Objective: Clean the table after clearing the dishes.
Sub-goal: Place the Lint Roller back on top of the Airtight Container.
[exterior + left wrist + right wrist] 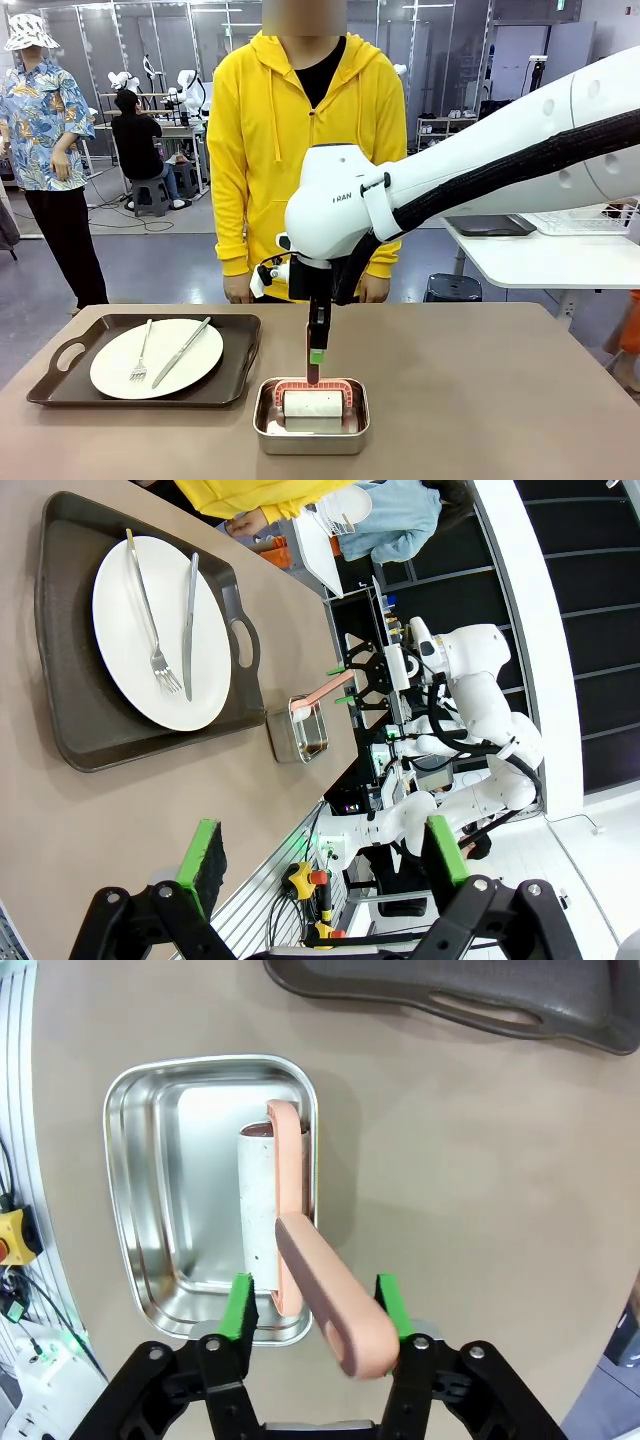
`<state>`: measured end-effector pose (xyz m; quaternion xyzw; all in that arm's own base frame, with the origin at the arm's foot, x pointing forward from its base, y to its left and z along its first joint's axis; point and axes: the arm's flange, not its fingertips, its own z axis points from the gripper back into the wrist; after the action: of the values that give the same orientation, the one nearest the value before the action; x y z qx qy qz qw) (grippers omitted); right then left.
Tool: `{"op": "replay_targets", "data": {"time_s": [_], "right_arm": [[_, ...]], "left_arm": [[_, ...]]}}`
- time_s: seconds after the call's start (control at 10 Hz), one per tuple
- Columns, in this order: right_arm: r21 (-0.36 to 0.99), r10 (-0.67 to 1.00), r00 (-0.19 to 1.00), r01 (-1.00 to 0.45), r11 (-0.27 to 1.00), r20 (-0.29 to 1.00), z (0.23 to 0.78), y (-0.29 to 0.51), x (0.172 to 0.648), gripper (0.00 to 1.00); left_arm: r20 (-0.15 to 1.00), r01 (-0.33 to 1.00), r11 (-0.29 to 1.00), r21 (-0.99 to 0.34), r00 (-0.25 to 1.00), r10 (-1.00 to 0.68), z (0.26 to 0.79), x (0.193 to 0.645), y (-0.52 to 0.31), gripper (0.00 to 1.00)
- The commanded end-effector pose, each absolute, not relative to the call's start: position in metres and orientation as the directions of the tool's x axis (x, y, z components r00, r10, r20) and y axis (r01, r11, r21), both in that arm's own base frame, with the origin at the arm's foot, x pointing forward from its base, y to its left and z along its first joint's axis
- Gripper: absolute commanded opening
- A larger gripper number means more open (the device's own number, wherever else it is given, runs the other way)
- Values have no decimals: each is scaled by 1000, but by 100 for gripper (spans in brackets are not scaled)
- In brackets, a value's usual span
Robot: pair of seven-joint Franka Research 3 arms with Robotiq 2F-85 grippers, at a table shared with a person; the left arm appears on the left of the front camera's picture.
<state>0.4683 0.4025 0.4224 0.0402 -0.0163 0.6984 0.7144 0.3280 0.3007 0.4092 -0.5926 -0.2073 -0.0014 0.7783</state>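
On the brown table (480,390) a white plate (110,372) with a fork (140,362) and knife (183,352) rests on a dark tray (50,388) at the left. A lint roller (313,405) with a white roll and pink handle (320,1290) stands in a small steel pan (266,428) at the front centre. My right gripper (316,360) hangs straight over the pan. Its green pads (240,1305) stand wider than the handle, which rises between them; the gripper (314,1300) is open. My left gripper (320,850) is open and empty, off the table's side, looking at the plate (130,630), tray (70,680) and pan (290,735).
A person in a yellow hoodie (300,130) stands at the far edge with hands near the table. A white side table (540,262) stands to the right behind. The tray's handle end (450,1000) lies just left of the pan (140,1210). Bare tabletop spreads to the right.
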Motion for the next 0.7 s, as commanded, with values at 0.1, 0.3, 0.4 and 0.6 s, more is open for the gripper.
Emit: {"op": "replay_targets", "data": {"time_s": [0.1,0.3,0.4,0.6], "right_arm": [[-10,993,30,-999,31,110,444,400,457,74],[-24,994,35,-999,38,107,453,400,455,87],[-31,994,32,-999,36,107,455,401,454,96],[-34,994,34,-999,38,108,457,401,454,100]], "left_arm": [[332,255,296,-920,911,244,410,326,302,100],[332,255,296,-920,911,244,410,326,302,100],[332,255,296,-920,911,244,410,326,302,100],[332,255,296,-920,911,244,410,326,302,100]]}}
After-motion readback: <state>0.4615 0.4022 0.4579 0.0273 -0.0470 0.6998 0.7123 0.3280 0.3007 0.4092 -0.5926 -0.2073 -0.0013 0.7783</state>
